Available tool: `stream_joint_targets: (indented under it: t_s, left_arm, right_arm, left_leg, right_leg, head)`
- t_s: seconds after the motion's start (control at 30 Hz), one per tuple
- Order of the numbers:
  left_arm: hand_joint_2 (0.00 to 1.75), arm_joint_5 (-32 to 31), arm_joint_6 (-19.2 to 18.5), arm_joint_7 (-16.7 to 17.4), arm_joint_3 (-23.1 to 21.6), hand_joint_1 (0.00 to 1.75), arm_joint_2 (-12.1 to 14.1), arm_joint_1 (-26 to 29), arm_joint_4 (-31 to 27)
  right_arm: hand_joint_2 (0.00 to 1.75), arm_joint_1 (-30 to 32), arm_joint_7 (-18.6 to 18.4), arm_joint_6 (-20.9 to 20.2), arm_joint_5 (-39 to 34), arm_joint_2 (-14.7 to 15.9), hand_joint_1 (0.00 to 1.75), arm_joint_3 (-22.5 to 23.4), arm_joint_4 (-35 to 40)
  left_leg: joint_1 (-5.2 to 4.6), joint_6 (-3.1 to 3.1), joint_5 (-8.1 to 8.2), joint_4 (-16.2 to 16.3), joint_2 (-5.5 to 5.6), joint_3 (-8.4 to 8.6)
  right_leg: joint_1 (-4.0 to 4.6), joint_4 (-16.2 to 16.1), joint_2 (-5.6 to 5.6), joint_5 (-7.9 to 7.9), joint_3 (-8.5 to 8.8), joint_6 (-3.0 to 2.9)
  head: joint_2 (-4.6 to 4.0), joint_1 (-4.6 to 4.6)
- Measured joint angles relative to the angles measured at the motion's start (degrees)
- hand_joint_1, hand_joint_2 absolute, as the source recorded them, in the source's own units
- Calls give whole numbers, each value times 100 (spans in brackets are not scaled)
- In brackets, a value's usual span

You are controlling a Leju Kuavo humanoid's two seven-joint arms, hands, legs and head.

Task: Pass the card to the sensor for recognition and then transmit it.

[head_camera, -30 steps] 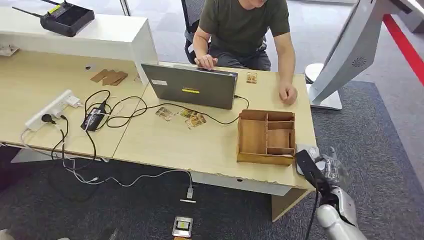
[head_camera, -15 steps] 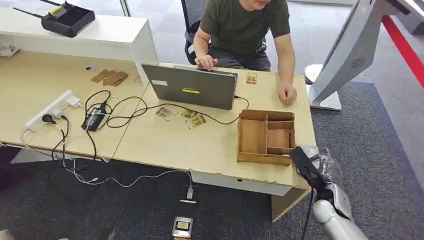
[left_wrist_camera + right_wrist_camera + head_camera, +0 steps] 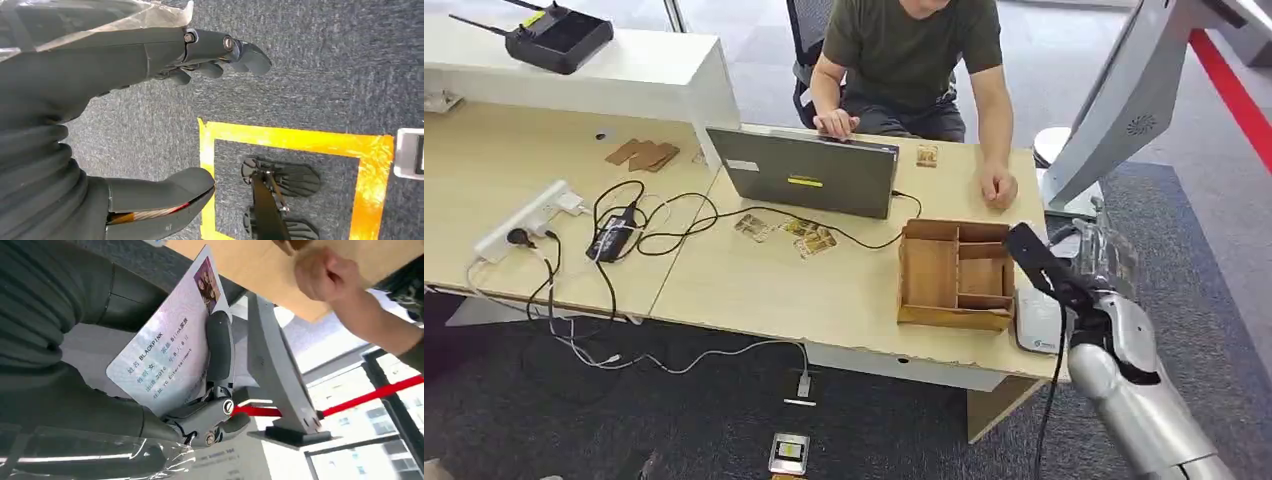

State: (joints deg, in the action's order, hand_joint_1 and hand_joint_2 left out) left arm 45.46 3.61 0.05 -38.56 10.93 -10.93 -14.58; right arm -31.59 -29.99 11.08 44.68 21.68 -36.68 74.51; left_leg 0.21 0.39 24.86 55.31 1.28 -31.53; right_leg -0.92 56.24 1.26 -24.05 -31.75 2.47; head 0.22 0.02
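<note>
A: Right hand [image 3: 1092, 262] status?

B: Lower right of the head frame, raised at the right end of the table [image 3: 824, 290]. It grips the card [image 3: 170, 342]. In the right wrist frame the card sits centre-left, its printed face toward the camera, with a small photo at its upper corner. The thumb is behind the card and a dark finger is laid across its right edge, so the fingers [image 3: 219, 347] are closed on it.

A: And the sensor?

B: There's a small white flat device [image 3: 1036, 320] on the table's lower right corner, just right of the wooden organizer box [image 3: 956, 274]. The hand is above and right of it in the frame. Can't tell whether the card is over it.

A: Left hand?

B: The left hand [image 3: 165, 115] hangs over grey carpet. Fingers [image 3: 220, 50] loosely extended at the top of that frame, thumb apart at the bottom, nothing held. Yellow floor tape [image 3: 295, 142] forms a box outline, centre to right.

A: Anything else?

B: A person [image 3: 914, 50] in a dark green shirt sits at top centre behind an open laptop [image 3: 804, 172]. One hand is at the laptop, the other is a fist on the table right of it, and that fist also shows at the top of the right wrist frame. A few small cards [image 3: 809, 235] are scattered below the laptop. Power strip [image 3: 524, 218] and black cables are at left, and a white kiosk stand [image 3: 1124, 100] at upper right.
</note>
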Motion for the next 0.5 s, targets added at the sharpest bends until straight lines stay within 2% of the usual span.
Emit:
stream_joint_targets:
  t_s: [0.13,0.5]
  left_arm:
    - [175,-118,-22,138,-9,0,-26,-130,-15]
    - [175,-286,-79,338,-61,0,-101,-356,-24]
  right_arm:
    - [175,-331,35,-316,-52,-115,175,-94,13]
    - [175,-811,245,-295,-512,-547,175,-332,-247]
  left_leg:
    - [0,-2,-2,0,-1,-1]
    - [1,-2,-1,0,3,-4]
  right_leg:
    - [0,4,0,1,0,0]
    - [0,3,-1,0,-2,0]
  head:
    - [0,0]
    - [0,0]
